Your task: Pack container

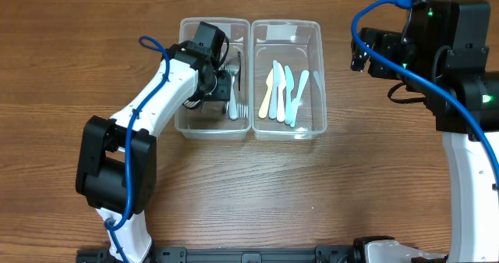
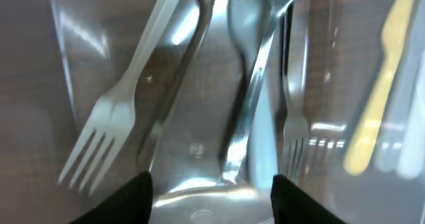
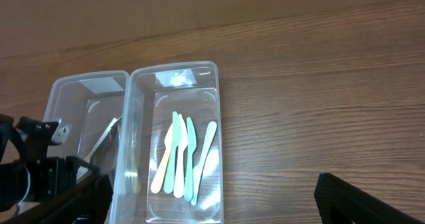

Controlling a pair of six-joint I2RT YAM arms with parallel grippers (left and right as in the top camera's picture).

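On the wood-grain desk (image 1: pixel 374 177), the clear, thin-walled knife tub (image 1: pixel 286 23) holds flat pastel plastic knives (image 1: pixel 282 91). Just left of it, a matching fork tub (image 1: pixel 214 21) holds shiny metal and white and pale blue plastic forks (image 1: pixel 234 99), with the left fingers (image 2: pixel 136 201) spread apart inside. Well right of the knife tub, the right fingers (image 3: pixel 358 197) gape wide.

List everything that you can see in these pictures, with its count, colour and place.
table: one, brown wood, under everything
left container: one, clear plastic, middle of the table
right container: one, clear plastic, right beside the left container
forks: at least three, one white, one pale blue and the others silver, in the left container
plastic knives: about five, yellow, white and pale green, in the right container
left arm: one, white and black, reaching into the left container
left gripper: open, over the forks
right arm: one, white and black, at the table's right side
right gripper: open, empty
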